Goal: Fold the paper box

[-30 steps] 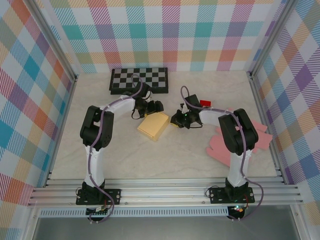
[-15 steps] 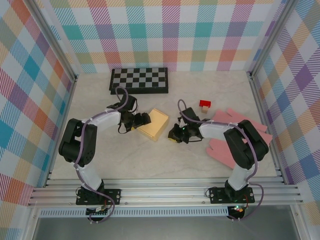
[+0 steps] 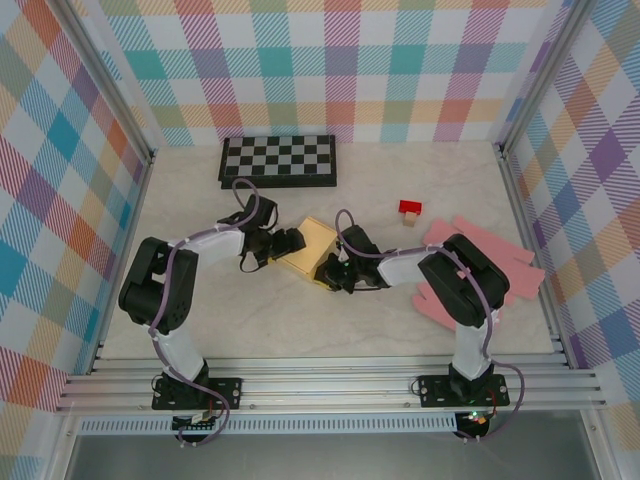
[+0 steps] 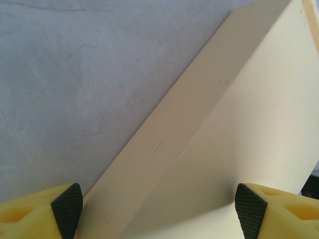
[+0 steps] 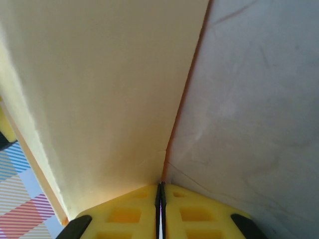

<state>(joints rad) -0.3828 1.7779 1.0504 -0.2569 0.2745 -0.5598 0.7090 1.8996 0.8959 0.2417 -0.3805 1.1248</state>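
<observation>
Table [image 3: 250,320] | right tool [image 3: 335,276] moved in, touching paper box [image 3: 312,243] | left tool [image 3: 288,240] moved too

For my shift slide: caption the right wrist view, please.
Shut right gripper at the pale paper box edge, where it meets the table.

lab robot cell: aluminium frame [image 3: 330,385], plaid walls [image 3: 340,60]

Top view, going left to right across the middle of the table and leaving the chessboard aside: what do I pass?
left gripper → paper box → right gripper → red block → pink sheets
</observation>
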